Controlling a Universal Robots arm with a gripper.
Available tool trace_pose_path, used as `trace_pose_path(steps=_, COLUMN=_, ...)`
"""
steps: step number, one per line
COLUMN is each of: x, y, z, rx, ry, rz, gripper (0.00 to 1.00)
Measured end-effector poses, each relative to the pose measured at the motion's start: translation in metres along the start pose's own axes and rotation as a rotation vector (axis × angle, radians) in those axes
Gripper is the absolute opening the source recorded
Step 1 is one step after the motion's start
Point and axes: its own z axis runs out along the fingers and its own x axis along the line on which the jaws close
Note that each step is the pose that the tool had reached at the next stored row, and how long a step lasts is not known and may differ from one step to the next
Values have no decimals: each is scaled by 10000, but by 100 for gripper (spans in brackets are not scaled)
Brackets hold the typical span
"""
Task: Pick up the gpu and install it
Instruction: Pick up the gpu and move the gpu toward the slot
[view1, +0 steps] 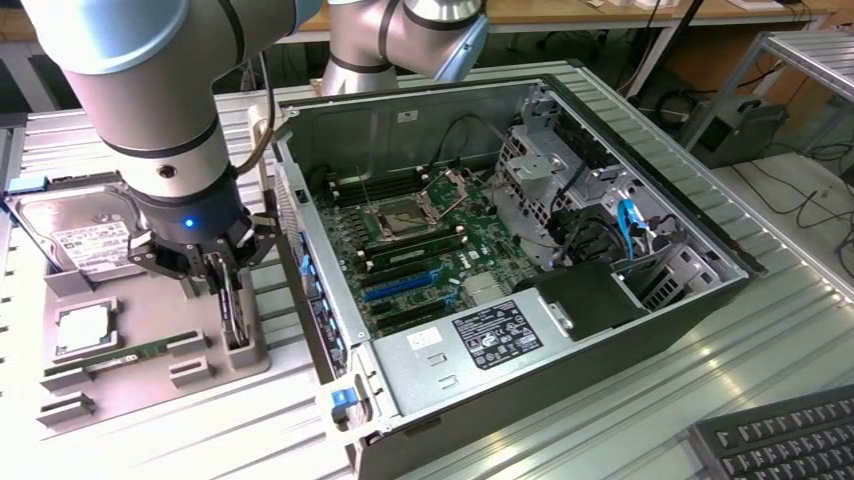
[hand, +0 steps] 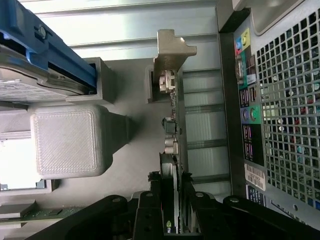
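1. One black two-finger gripper (view1: 224, 285) on the grey robot arm is down over a grey printed plastic holder tray (view1: 200, 372), at the exterior view's left, beside the open black-and-silver computer case (view1: 400, 125).
2. Standing on edge in a slot of that tray is the gpu (view1: 236, 318), a thin green circuit-board card with a black fan block and a narrow silvery metal end bracket (hand: 170, 47). It is not lifted; its lower edge sits in the slot.
3. The jaws stand partway in, one of the black fingers (hand: 150, 210) beside each flat face of the card near the end away from the bracket. They are still closing, not yet shut on the card.
4. Handling, as a judgement: the card looks light and stiff, but fragile. Small parts stud the board, and the fan can be crushed.
5. A hold across the two broad faces, as lined up here, seems sound. The thin bracket would bend or pivot.
6. Risk: gripped near one end, the card may tilt in the jaws or bind in its slot. Its smooth faces could also slip.
7. Also in the tray, well apart from the fingers, lies a silver hard drive with a white label (view1: 80, 240).
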Motion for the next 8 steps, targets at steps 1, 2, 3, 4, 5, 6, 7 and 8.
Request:
trace_pose_path(steps=1, x=0, y=0, z=0, rx=-1, ry=-1, rz=0, gripper=27)
trace_pose_path(steps=2, x=0, y=0, z=0, rx=0, ry=-1, rz=0, gripper=27)
trace_pose_path(steps=3, x=0, y=0, z=1, rx=-1, ry=-1, rz=0, gripper=27)
trace_pose_path(steps=4, x=0, y=0, z=1, rx=0, ry=-1, rz=0, gripper=27)
trace_pose_path(steps=5, x=0, y=0, z=1, rx=0, ry=0, rz=-5, gripper=27)
trace_pose_path(steps=6, x=0, y=0, z=1, rx=0, ry=0, rz=-22, gripper=27)
trace_pose_path(steps=7, x=0, y=0, z=1, rx=-1, ry=3, rz=-58, gripper=27)
trace_pose_path(steps=8, x=0, y=0, z=1, rx=-3, ry=6, rz=-119, gripper=27)
